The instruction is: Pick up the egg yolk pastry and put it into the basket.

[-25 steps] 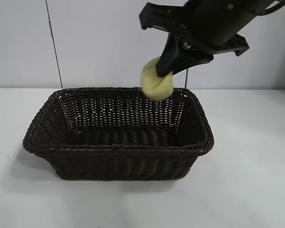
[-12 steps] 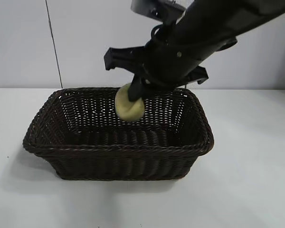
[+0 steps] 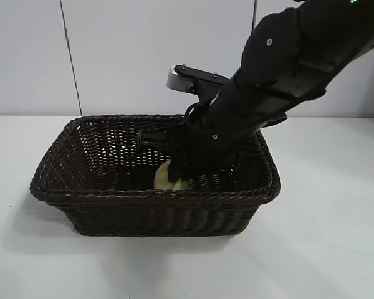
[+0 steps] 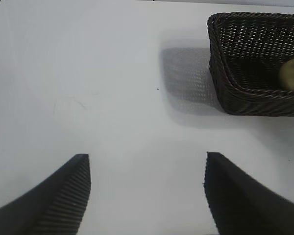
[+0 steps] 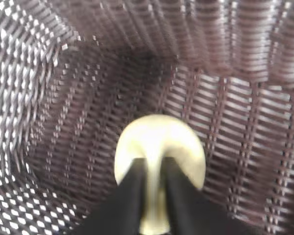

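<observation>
The dark brown woven basket (image 3: 156,194) stands in the middle of the white table. My right gripper (image 3: 178,167) reaches down into it from the back right, shut on the pale yellow egg yolk pastry (image 3: 167,178). The pastry is low inside the basket, its lower part hidden behind the front rim. In the right wrist view the two black fingers (image 5: 132,186) pinch the pastry (image 5: 159,134) in front of the basket weave (image 5: 63,98). My left gripper (image 4: 147,161) hovers open over bare table, away from the basket (image 4: 250,95), with nothing between its fingers; the pastry (image 4: 291,73) shows inside.
White table (image 3: 324,249) surrounds the basket on all sides. A pale wall with a dark vertical seam (image 3: 70,62) stands behind. The right arm's bulk (image 3: 287,68) hangs over the basket's back right corner.
The right arm has lowered and moved left with the pastry, from above the basket's back rim down into the basket. The left gripper has not visibly moved.
</observation>
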`<act>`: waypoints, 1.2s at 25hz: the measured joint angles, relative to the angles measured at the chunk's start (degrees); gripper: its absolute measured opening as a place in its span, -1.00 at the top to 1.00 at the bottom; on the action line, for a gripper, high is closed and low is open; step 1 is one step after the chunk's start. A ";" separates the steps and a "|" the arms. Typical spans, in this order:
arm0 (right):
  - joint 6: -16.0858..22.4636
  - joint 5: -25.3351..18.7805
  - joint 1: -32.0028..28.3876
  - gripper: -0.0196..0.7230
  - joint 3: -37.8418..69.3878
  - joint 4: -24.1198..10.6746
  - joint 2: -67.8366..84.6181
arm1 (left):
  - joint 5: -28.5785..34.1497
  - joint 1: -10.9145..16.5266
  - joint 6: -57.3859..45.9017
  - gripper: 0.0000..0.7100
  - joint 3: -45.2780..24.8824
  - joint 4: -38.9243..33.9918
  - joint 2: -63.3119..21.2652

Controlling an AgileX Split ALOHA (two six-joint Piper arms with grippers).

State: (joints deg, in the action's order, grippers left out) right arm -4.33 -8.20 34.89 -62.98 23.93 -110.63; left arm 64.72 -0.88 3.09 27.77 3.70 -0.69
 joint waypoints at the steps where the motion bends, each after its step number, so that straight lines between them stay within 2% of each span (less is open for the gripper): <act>1: 0.00 0.12 0.00 0.27 -0.06 0.05 0.00 | 0.00 0.00 0.00 -0.37 0.00 0.00 0.00; 4: 0.00 -0.43 0.00 -0.13 -0.06 0.14 0.06 | 0.00 0.00 0.00 -0.37 0.00 0.00 0.00; 7: 0.00 -2.04 0.00 -0.24 -0.06 0.14 1.30 | 0.00 0.00 0.00 -0.37 0.00 0.00 0.00; 12: 0.00 -5.89 0.00 -0.27 -0.70 0.08 5.06 | 0.00 0.00 0.00 -0.37 0.00 0.00 0.00; 16: 0.00 -14.56 0.00 -0.28 -5.07 -1.08 6.63 | 0.00 0.00 0.00 -0.37 0.00 0.00 0.00; 21: 0.43 -27.80 0.00 -0.28 -13.19 -4.52 7.01 | 0.00 0.00 0.00 -0.37 0.00 0.00 0.00; 26: 7.16 -40.84 0.00 -0.28 -20.96 -12.56 7.01 | 0.00 0.00 0.00 -0.37 0.00 0.00 0.00; 30: 13.90 -48.94 0.00 -0.28 -24.71 -19.70 7.01 | 0.00 0.00 0.00 -0.37 0.00 0.00 0.00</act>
State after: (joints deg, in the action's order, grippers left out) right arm 9.57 -57.14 34.89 -87.69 4.23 -103.62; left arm 64.72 -0.88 3.09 27.77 3.70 -0.69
